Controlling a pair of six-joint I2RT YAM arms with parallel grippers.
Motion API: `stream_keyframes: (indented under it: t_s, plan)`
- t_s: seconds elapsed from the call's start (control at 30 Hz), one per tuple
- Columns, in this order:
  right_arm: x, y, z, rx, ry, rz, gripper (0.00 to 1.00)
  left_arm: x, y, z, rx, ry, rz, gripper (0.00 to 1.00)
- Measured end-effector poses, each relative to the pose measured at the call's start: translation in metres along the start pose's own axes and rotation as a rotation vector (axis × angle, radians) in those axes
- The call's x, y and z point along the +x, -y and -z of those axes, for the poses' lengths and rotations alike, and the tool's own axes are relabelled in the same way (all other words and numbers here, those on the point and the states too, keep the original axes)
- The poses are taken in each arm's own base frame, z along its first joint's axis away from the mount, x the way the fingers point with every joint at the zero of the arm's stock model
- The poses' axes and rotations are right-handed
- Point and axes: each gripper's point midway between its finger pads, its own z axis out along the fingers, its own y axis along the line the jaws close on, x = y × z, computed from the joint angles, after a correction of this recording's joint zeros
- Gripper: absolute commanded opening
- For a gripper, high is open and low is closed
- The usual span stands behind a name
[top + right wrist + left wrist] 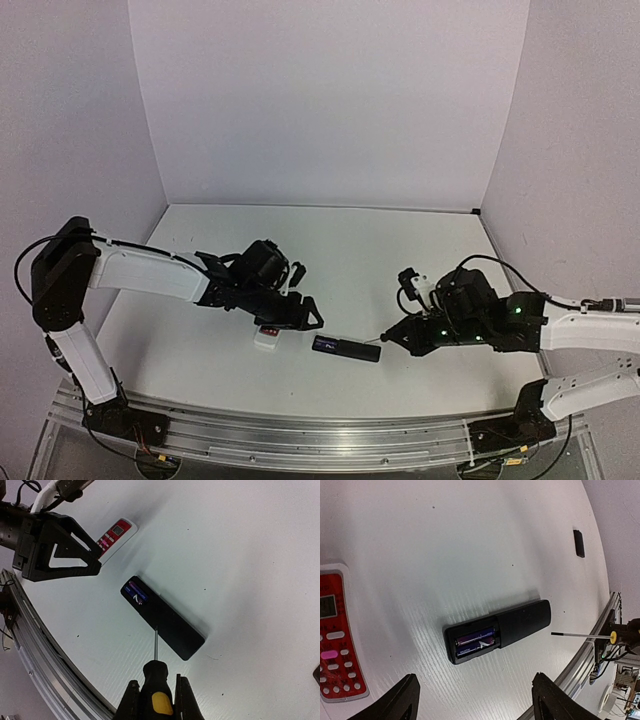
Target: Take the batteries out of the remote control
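Slim black rectangular remote control (pixel 520 622) lies flat near the middle of the bench's near edge, back up, battery bay uncovered. Two dark cylindrical batteries (pixel 476 642) sit side by side in the bay. Left gripper (pixel 475 680) hovers above, jaws spread wide, holding nothing. Right gripper (pixel 156 687) clamps a yellow-and-black-handled screwdriver (pixel 155 669). Its thin tip is at the remote's closed end, contact unclear. White remote with red button panel (pixel 337 645) lies just beside, toward the left edge.
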Motion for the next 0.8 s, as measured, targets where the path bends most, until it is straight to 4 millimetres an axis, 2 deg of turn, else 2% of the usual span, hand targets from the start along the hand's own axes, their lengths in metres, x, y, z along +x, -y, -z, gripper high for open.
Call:
stream_keyframes:
  t_s: [0.2,0.47,0.8]
  plan:
    - [0.003,-0.009,-0.018,-0.035,-0.039,-0.007,0.00,0.004,-0.015,-0.012,-0.036,-0.022,0.051,0.63]
    - [-0.003,-0.013,-0.028,-0.054,-0.016,-0.022,0.00,0.006,-0.037,-0.025,-0.059,-0.061,0.114,0.44]
    - [-0.004,-0.014,-0.039,-0.051,-0.019,-0.022,0.00,0.016,-0.036,-0.036,-0.018,-0.117,0.108,0.36]
